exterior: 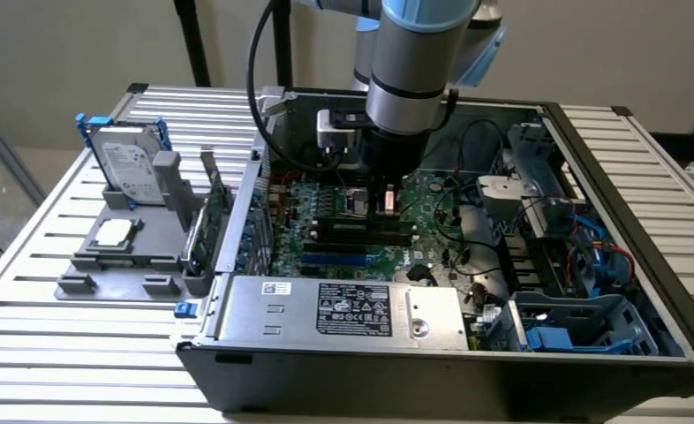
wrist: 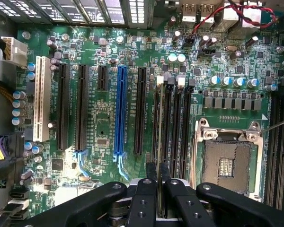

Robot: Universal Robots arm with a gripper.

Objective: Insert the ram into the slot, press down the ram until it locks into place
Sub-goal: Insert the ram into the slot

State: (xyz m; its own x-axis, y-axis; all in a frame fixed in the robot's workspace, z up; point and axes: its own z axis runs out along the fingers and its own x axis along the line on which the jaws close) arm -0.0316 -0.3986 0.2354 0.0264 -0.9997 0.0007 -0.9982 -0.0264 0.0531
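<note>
My gripper [wrist: 158,174] hangs inside the open computer case [exterior: 629,265], low over the motherboard [wrist: 99,137]. Its two black fingers [wrist: 151,171] are shut on the ram [wrist: 159,132]. The ram shows edge-on as a thin strip running along the outermost of the black memory slots [wrist: 176,127], beside the CPU socket [wrist: 226,165]. Whether the stick is seated in that slot or just above it cannot be told. In the exterior view, the gripper [exterior: 382,201] points straight down at the slots [exterior: 359,231] in the middle of the board.
A blue expansion slot [wrist: 119,111] and several black ones lie beside the memory slots. The power supply [exterior: 341,309] spans the case front, and cables and a drive cage [exterior: 571,322] stand at the exterior view's right. A grey fixture [exterior: 124,247] outside holds a hard drive [exterior: 129,163], chip and expansion card [exterior: 212,221].
</note>
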